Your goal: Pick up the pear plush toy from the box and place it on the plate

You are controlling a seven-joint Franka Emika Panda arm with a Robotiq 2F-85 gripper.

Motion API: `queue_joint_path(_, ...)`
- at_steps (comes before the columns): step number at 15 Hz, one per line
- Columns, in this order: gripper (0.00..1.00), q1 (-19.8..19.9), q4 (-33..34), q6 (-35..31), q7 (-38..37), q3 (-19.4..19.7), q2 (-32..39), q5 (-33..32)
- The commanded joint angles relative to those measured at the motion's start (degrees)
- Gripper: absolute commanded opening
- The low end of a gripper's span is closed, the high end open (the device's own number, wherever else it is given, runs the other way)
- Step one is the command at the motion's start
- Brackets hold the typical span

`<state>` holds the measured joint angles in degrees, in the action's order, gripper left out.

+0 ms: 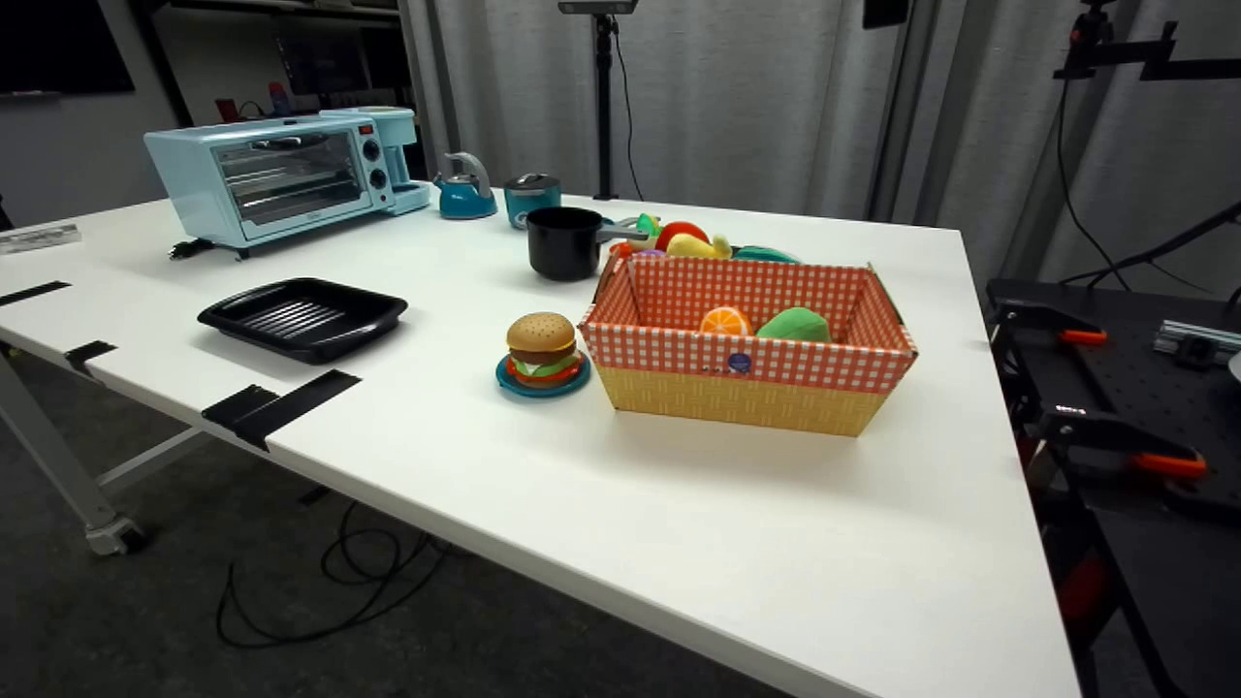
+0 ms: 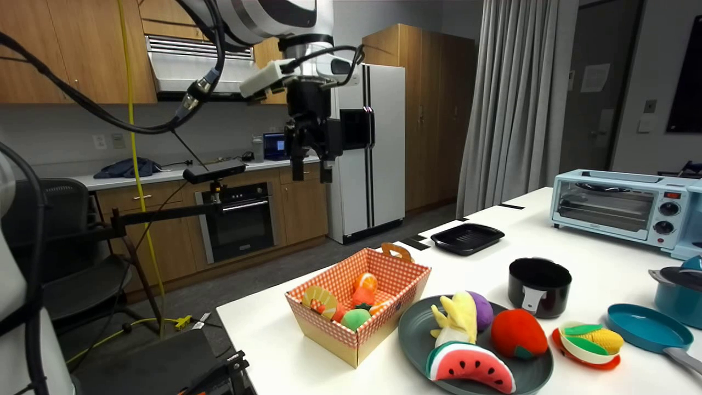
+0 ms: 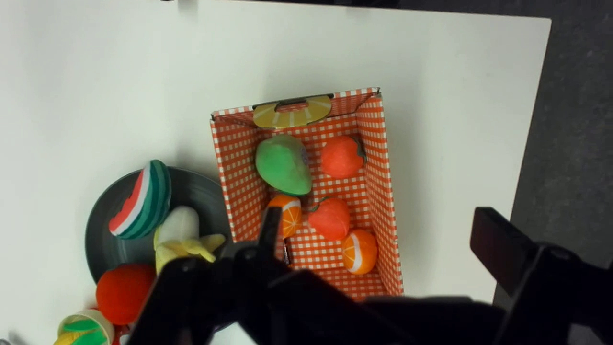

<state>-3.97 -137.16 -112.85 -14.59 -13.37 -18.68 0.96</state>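
Red-and-white check lines the box (image 1: 659, 354), whose outer wall turns to a straw-yellow weave lower down; it stands on the white worktop (image 1: 824, 523). Inside the box, at the end with the yellow tab (image 3: 287, 119) and close to the wall that faces the plate (image 2: 412, 332), lies the green pear plush toy (image 3: 283, 164). Two red toys with green leaves (image 3: 329, 219) and two orange citrus toys (image 3: 360, 251) share the box with it.

Dark grey, the plate sits just beside the box's long side; whether they touch I cannot tell. It carries a watermelon slice (image 2: 471, 366), a peeled banana (image 3: 179, 235), a red plush (image 2: 518, 332) and a purple plush (image 2: 482, 310), partly hidden.

Well above the box hangs the gripper (image 2: 311, 171), its two fingers spread wide. In the wrist view one finger (image 3: 270, 235) overlaps the box's plate-side wall, while its partner shows past the opposite side.

Just beside the box's far end from the pear, a toy burger (image 1: 543, 349) rests on a teal dish (image 1: 531, 390). Well apart from the box stands a light-blue toaster oven (image 1: 281, 184).
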Motion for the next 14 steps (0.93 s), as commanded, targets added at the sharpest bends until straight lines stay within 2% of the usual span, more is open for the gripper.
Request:
queue_joint_path(1, 1.00, -1.5, -0.9, -4.1, 3.3, 2.2, 3.0, 1.2)
queue_joint_path(14, 1.00, -1.8, -3.2, -12.6, 15.9, 3.8, 11.9, 0.3)
